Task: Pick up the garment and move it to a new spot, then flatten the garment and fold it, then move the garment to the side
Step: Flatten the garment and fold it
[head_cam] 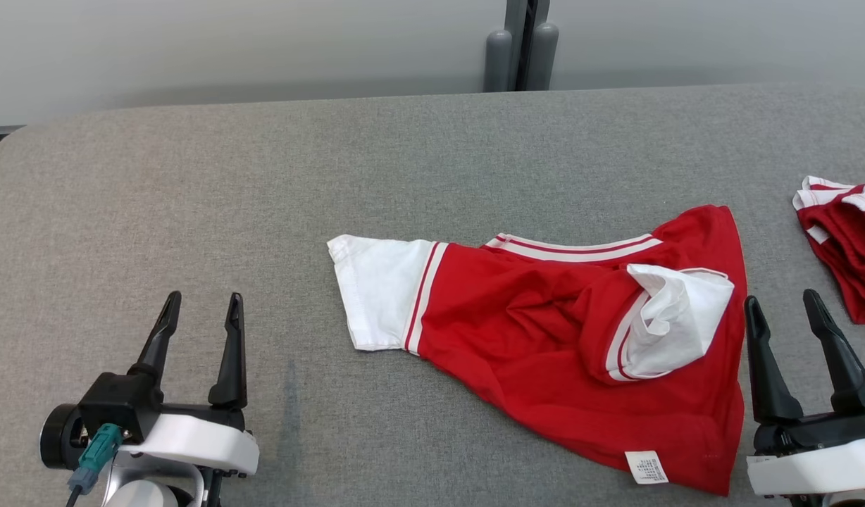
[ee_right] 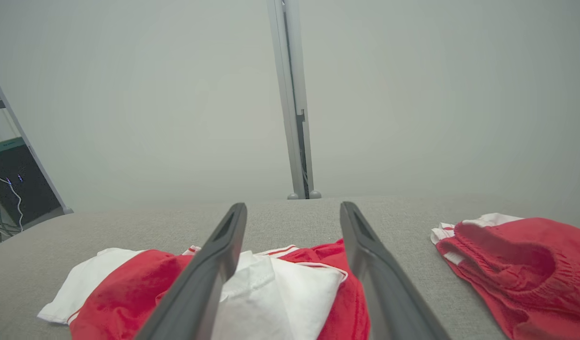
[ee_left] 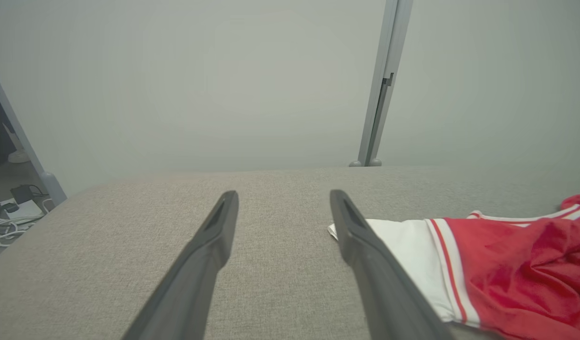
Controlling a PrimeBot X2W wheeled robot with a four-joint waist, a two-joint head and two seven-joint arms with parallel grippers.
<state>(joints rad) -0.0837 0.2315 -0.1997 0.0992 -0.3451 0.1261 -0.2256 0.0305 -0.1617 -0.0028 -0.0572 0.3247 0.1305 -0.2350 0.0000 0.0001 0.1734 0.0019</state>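
The red-and-white T-shirt lies crumpled, long axis left to right, just left of the right gripper; the left gripper sits farther off. Both stand spread, empty.

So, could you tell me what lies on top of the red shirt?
On the red shirt: a crumpled white sleeve and a hem label. Fabric under the sleeve is covered.

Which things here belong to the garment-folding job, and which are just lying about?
In the job:
- red and white shirt, crumpled mid-table
- left gripper, open, holding nothing
- right gripper, open, beside the shirt
- grey table

Lying about:
- second red garment, at the table's right edge
- grey post, behind the table
- cables, on the floor
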